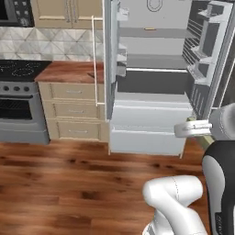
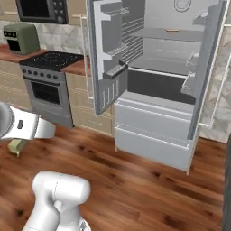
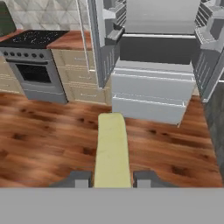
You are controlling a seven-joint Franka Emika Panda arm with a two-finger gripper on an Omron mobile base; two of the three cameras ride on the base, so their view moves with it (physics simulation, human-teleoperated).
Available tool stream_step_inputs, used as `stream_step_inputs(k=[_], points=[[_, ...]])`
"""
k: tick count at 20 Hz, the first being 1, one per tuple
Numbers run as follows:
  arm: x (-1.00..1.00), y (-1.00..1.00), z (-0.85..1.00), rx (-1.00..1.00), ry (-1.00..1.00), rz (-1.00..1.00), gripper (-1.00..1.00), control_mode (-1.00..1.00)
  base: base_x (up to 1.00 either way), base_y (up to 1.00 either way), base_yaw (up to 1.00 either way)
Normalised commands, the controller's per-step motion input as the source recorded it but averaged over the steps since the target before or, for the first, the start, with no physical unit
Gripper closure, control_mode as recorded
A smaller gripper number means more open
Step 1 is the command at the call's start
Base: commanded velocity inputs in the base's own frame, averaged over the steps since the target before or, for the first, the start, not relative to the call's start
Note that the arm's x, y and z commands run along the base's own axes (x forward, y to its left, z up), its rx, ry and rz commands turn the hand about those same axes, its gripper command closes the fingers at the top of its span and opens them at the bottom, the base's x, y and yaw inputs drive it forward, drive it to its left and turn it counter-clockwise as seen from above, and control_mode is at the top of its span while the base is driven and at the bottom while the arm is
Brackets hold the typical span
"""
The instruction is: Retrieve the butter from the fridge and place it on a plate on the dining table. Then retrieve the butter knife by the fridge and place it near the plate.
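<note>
My gripper (image 3: 112,178) is shut on the butter (image 3: 112,151), an olive-yellow stick that points away from the hand between the two dark fingertips. An olive end of the butter (image 2: 17,146) peeks out below my white wrist. The fridge (image 1: 156,114) stands ahead with both upper doors swung open and its two drawers (image 3: 151,94) shut. I am held well back from the fridge (image 2: 153,131), above the wooden floor. A small dark shape on the counter beside the left door looks like the butter knife (image 1: 91,75). The plate and the dining table are out of view.
Left of the fridge runs a wood-topped counter (image 1: 69,71) over beige drawers (image 1: 73,110). Beyond it are a stove with an oven (image 1: 18,105), a green toaster (image 2: 20,38) and a microwave (image 2: 43,10). Open wooden floor (image 1: 69,183) lies between me and the fridge.
</note>
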Motion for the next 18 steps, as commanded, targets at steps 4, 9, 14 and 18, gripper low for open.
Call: stream_step_inputs(k=[4, 9, 14, 18], points=[[0.00, 0.00, 0.00, 0.00, 0.00, 0.00, 1.00, 1.00, -0.40, 0.17, 0.50], [0.00, 0.00, 0.00, 0.00, 0.00, 0.00, 1.00, 1.00, -0.41, 0.21, 0.58], [0.00, 0.00, 0.00, 0.00, 0.00, 0.00, 1.00, 1.00, -0.19, 0.15, 0.65], [0.00, 0.00, 0.00, 0.00, 0.00, 0.00, 1.00, 1.00, -0.01, 0.20, 0.67]])
